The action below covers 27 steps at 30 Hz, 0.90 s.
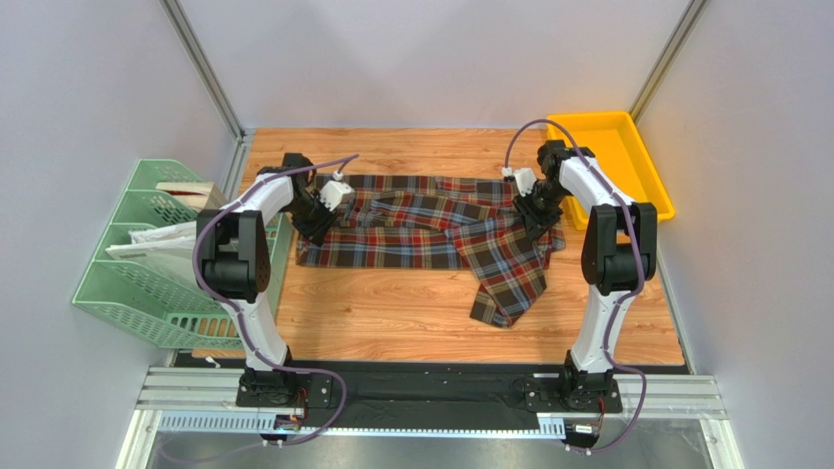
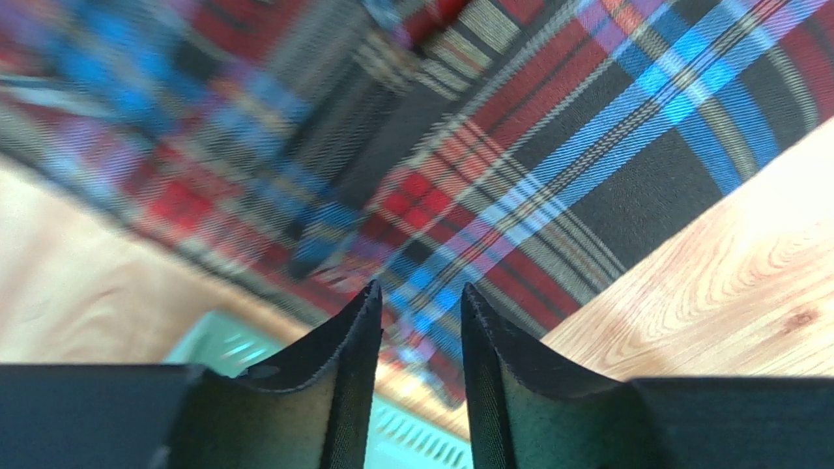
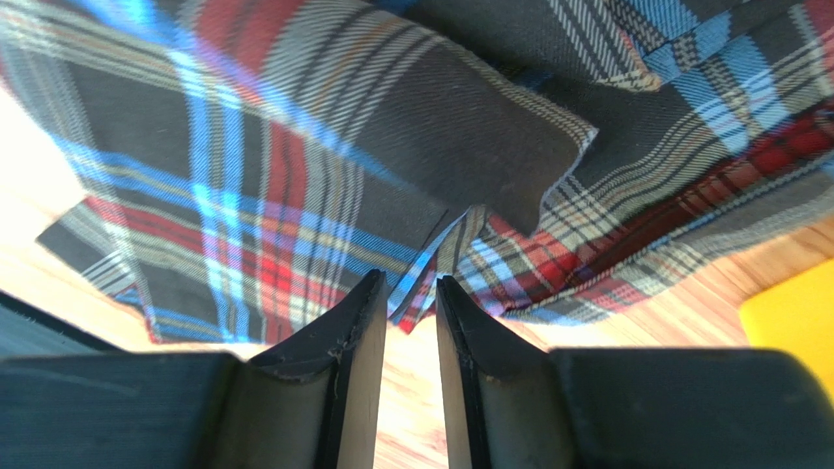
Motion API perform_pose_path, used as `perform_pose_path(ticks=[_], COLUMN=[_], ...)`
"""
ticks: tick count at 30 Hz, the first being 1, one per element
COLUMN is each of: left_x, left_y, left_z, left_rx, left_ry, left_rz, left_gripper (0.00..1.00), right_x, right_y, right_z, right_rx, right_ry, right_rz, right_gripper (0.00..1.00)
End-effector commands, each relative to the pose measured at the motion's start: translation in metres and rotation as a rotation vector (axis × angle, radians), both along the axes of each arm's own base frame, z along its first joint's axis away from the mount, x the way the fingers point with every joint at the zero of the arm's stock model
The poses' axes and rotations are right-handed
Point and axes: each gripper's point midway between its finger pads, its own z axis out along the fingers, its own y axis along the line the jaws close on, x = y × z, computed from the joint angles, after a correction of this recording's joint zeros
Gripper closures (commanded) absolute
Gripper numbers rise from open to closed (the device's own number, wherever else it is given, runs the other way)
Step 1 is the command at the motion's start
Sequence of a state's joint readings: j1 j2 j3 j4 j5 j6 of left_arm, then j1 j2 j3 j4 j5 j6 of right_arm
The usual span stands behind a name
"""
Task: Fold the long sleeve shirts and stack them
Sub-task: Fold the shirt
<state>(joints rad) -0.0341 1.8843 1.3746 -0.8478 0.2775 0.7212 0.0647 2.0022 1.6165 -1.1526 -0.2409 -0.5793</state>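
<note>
Wood-grain table point(image 1: 392, 327) carrying one plaid flannel shirt point(image 1: 431, 230). Its sleeve point(image 1: 509, 288) trails nearest, toward 5 o'clock, and the body is spread crosswise just beyond centre. Left claw point(image 2: 421, 293) grasps the shirt's 9 o'clock corner. Right claw point(image 3: 406, 283) straddles a fold at its 3 o'clock edge. Green basket point(image 1: 147, 283) at 9 o'clock, yellow tray point(image 1: 626, 156) at 2 o'clock.

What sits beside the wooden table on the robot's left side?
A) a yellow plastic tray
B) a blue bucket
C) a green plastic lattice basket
C: the green plastic lattice basket stands just off the left edge of the wooden table, next to the left arm.
</note>
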Motion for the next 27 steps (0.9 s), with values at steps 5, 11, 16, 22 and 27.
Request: perform_pose_path(ticks=[5,11,16,22,27], left_x=[-0.039,-0.058,-0.096,-0.11,-0.091], left_y=[0.009,0.009,0.007,-0.002,-0.046], left_z=[-0.032,-0.033,-0.033,-0.014,0.048], left_rx=[0.13,0.147,0.136,0.084,-0.148], left_ry=[0.132,0.177,0.232,0.185,0.023], left_rz=[0.002,-0.029,-0.063,-0.08,-0.136], left_gripper=[0.69,0.72,0.73,0.69,0.54], right_x=[-0.008,-0.033,-0.065,-0.084,-0.091], right_y=[-0.014,-0.021,-0.024,-0.019,0.001], right_z=[-0.045,-0.06,-0.058,-0.025,0.026], right_rx=[-0.08,-0.115,-0.124,-0.08,0.049], right_ry=[0.034,0.096,0.118,0.088,0.052], right_rz=[-0.03,-0.007,0.038,0.066,0.053], right_gripper=[0.71,0.72,0.72,0.72,0.65])
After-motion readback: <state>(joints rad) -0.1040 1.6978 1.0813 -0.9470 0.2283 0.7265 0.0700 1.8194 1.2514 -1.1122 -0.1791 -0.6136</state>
